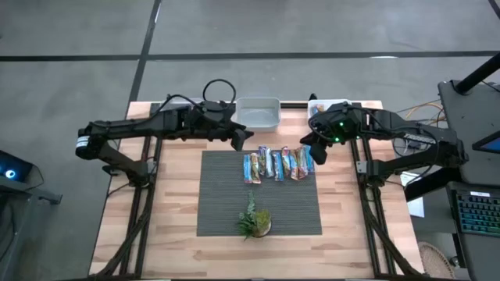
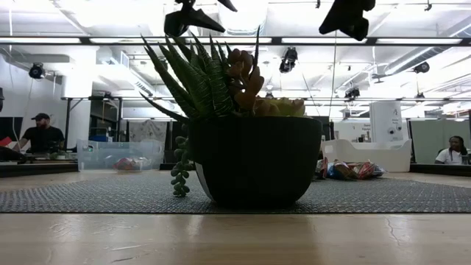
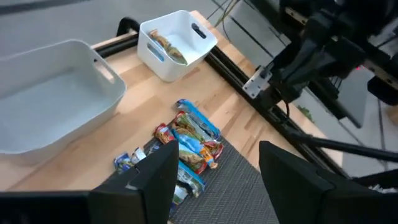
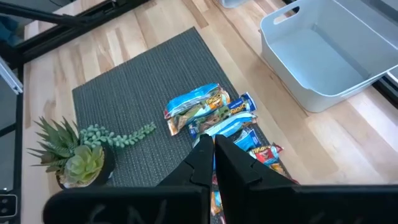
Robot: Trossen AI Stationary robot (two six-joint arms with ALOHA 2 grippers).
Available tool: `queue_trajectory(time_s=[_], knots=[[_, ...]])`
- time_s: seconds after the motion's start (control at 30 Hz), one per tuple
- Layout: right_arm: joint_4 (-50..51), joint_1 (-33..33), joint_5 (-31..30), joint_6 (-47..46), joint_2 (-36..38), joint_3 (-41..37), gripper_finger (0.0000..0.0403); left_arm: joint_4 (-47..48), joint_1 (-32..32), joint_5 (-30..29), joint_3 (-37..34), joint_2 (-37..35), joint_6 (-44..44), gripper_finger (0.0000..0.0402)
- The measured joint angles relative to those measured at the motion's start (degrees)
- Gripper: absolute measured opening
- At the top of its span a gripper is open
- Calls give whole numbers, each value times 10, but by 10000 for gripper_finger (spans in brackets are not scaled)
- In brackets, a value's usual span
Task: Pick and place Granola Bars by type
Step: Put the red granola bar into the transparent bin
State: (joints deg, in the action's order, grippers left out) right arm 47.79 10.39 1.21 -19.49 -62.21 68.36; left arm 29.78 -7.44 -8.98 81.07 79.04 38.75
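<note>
the granola bars lie in a tight row at the far edge of the grey woven mat, touching one another. they look light and slim, with shiny, crinkly wrappers, likely slippery; a pinch across a bar's narrow middle seems safest. the left gripper hovers near the row's left end with fingers spread, empty. the right gripper hangs over the right end, fingers pressed together, holding nothing.

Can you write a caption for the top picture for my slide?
Two arms hover above bars on a mat, plant in front.
</note>
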Motion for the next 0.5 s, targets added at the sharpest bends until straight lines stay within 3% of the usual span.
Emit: queue_trajectory(time_s=[0.23, 0.5], knots=[[0, 0, -1, 0, 10, 0, 9, 30, 0, 0, 59, 32, 28, 202], [0, 0, -4, 2, 10, 0, 9, 190, 0, 0, 170, 118, 62, 202]])
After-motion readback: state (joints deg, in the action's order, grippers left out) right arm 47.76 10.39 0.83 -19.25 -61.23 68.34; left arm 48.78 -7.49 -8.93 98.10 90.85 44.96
